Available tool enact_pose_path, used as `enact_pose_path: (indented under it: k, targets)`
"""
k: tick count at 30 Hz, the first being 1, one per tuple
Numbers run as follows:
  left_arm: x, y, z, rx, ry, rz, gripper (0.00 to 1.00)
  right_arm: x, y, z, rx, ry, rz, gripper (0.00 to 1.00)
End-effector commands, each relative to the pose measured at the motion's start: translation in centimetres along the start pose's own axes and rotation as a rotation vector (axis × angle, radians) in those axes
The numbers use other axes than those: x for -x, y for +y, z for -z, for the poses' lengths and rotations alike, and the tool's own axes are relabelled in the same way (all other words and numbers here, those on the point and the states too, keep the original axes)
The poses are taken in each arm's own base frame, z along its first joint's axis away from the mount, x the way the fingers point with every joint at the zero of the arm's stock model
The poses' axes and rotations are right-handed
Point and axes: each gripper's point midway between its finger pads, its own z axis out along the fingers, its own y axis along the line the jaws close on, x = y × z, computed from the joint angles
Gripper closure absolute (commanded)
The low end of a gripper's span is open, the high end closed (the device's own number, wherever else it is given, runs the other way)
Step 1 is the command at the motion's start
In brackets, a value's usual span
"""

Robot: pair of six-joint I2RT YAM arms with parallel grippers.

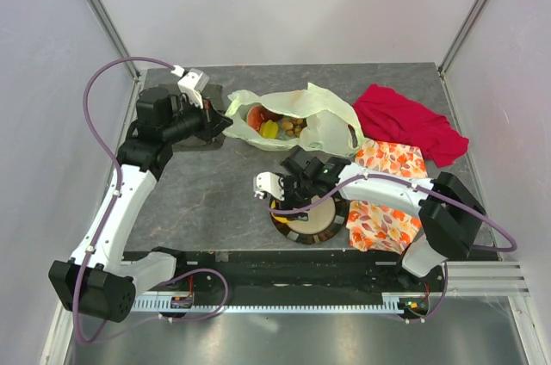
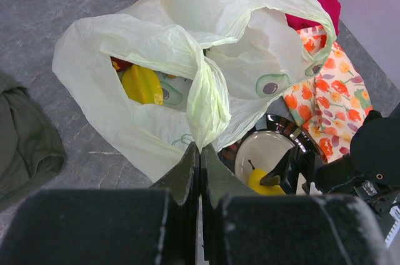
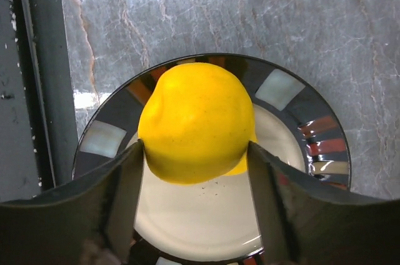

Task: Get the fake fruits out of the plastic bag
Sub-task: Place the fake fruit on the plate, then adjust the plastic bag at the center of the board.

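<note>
At the far left, the left tool [image 2: 200, 149] was pressed together on a twisted fold of the bag [image 2: 156, 46], whose mouth gaped with fruits [image 2: 142, 84] inside. A firm, steady pinch there would hold that mouth open. Nearer and to the right, the right tool [image 3: 195, 147] clasped the yellow pear on both sides just over the plate [image 3: 275, 87]. It would be best to lower it onto the cream centre, spread the jaws fully, then lift straight up so it cannot roll. The worktop [image 3: 250, 15] was grey and marbled, with a flowered cloth [image 1: 392, 193] at its right, between pale walls.
</note>
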Motion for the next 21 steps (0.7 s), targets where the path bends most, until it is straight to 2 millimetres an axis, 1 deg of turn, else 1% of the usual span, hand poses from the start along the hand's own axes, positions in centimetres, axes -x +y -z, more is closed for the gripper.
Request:
enact_pose_path:
  k: [1,2,3,4,5,7,8,9,10,11,12,13,14,15,16,17,18,19,20,21]
  targets:
    - [0.6,-0.6,0.2,-0.041,-0.032,-0.042,0.97,3.0,-1.7,2.3,-0.078,-0.074,0.057,0.13]
    - [0.4,-0.7,0.3,-0.043,-0.028,-0.037,0.98,3.5,-1.8,3.1,-0.091,-0.085,0.057,0.11]
    - [0.1,-0.7,0.3,-0.045,-0.025,-0.035,0.98,4.5,-2.2,4.0,-0.109,-0.105,0.044,0.09]
    - [-0.3,-0.8,0.4,-0.047,-0.019,-0.031,0.98,4.8,-2.0,4.8,-0.103,-0.103,0.028,0.09]
    - [-0.7,-0.9,0.4,-0.052,-0.013,-0.028,0.98,6.8,-2.6,6.7,-0.127,-0.153,0.030,0.09]
    - [-1.3,-1.0,0.6,-0.059,-0.002,-0.021,0.98,8.8,-2.6,9.1,-0.138,-0.204,-0.013,0.09]
    - [-1.5,-1.1,0.6,-0.066,0.005,-0.018,0.98,11.4,-3.5,12.0,-0.188,-0.284,-0.010,0.09]
    - [-1.7,-1.2,0.7,-0.070,0.011,-0.018,0.98,12.5,-3.8,13.4,-0.206,-0.322,-0.038,0.09]
    - [-1.8,-1.6,1.0,-0.085,0.012,-0.029,0.98,13.4,-4.5,14.9,-0.242,-0.355,-0.043,0.10]
    - [-2.3,-1.7,1.1,-0.090,0.029,-0.025,0.98,14.4,-5.7,16.6,-0.285,-0.392,-0.053,0.11]
    - [-2.4,-1.9,1.3,-0.094,0.035,-0.030,0.98,14.9,-6.7,17.5,-0.320,-0.418,-0.063,0.14]
    - [-2.6,-2.0,1.6,-0.100,0.041,-0.043,0.98,14.8,-7.6,17.8,-0.346,-0.426,-0.074,0.16]
    - [-3.1,-2.1,1.8,-0.101,0.061,-0.037,0.98,13.7,-9.2,17.9,-0.392,-0.411,-0.099,0.18]
    - [-3.0,-2.2,2.0,-0.104,0.063,-0.042,0.98,13.5,-10.4,17.9,-0.429,-0.421,-0.101,0.24]
    - [-3.1,-2.2,2.1,-0.104,0.071,-0.055,0.98,12.7,-11.4,17.0,-0.444,-0.399,-0.092,0.28]
    - [-3.1,-2.3,2.2,-0.102,0.075,-0.057,0.98,11.0,-12.4,16.1,-0.456,-0.368,-0.114,0.32]
    - [-3.2,-2.3,2.4,-0.097,0.088,-0.049,0.98,10.9,-13.3,15.7,-0.473,-0.379,-0.114,0.38]
    - [-3.2,-2.2,2.5,-0.087,0.096,-0.046,0.98,10.0,-14.0,14.3,-0.460,-0.355,-0.133,0.41]
    - [-3.3,-2.0,2.4,-0.088,0.107,-0.066,0.98,9.5,-14.7,13.7,-0.466,-0.336,-0.149,0.46]
    - [-3.7,-2.1,2.6,-0.091,0.131,-0.059,0.98,9.0,-15.2,13.1,-0.478,-0.314,-0.160,0.48]
